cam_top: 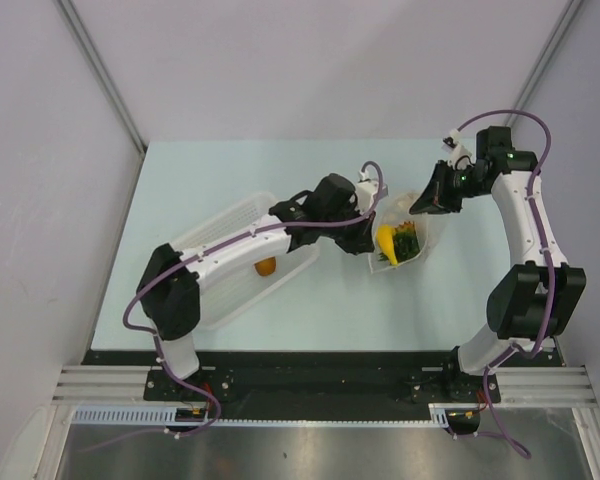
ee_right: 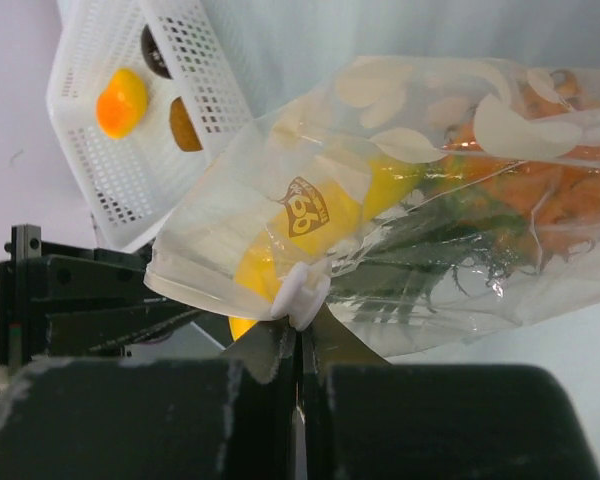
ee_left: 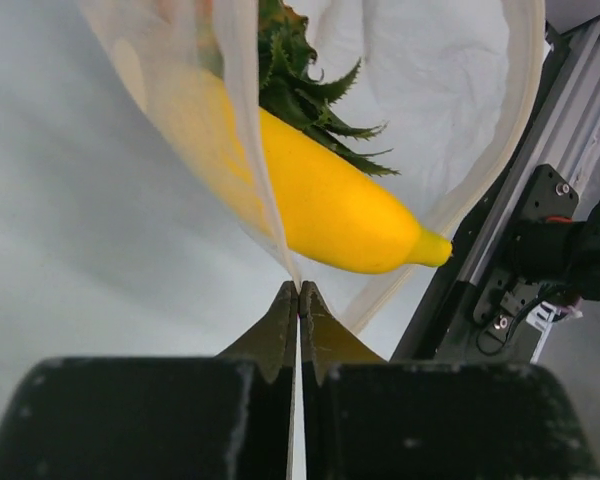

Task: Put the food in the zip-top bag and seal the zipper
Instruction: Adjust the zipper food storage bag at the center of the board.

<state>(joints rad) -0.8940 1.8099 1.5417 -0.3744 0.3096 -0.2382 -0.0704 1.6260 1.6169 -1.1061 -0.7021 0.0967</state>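
Observation:
The clear dotted zip-top bag (cam_top: pixel 408 236) hangs between my two grippers, right of the basket. It holds the yellow banana (ee_left: pixel 330 205) and the orange pineapple (ee_right: pixel 540 170) with its green crown (ee_left: pixel 305 95). My left gripper (ee_left: pixel 299 290) is shut on the bag's open edge; in the top view it (cam_top: pixel 368 238) is at the bag's left side. My right gripper (ee_right: pixel 302 325) is shut on the zipper strip right at its white slider (ee_right: pixel 302 293); in the top view it (cam_top: pixel 427 196) is at the bag's far right corner. An orange piece (ee_right: pixel 120 100) and two dark brown fruits (ee_right: pixel 185 125) lie in the basket.
The white perforated basket (cam_top: pixel 230 225) lies under my left arm at centre left, with the orange piece (cam_top: pixel 265 266) showing in it. The aluminium base rail (cam_top: pixel 320 385) runs along the table's near edge.

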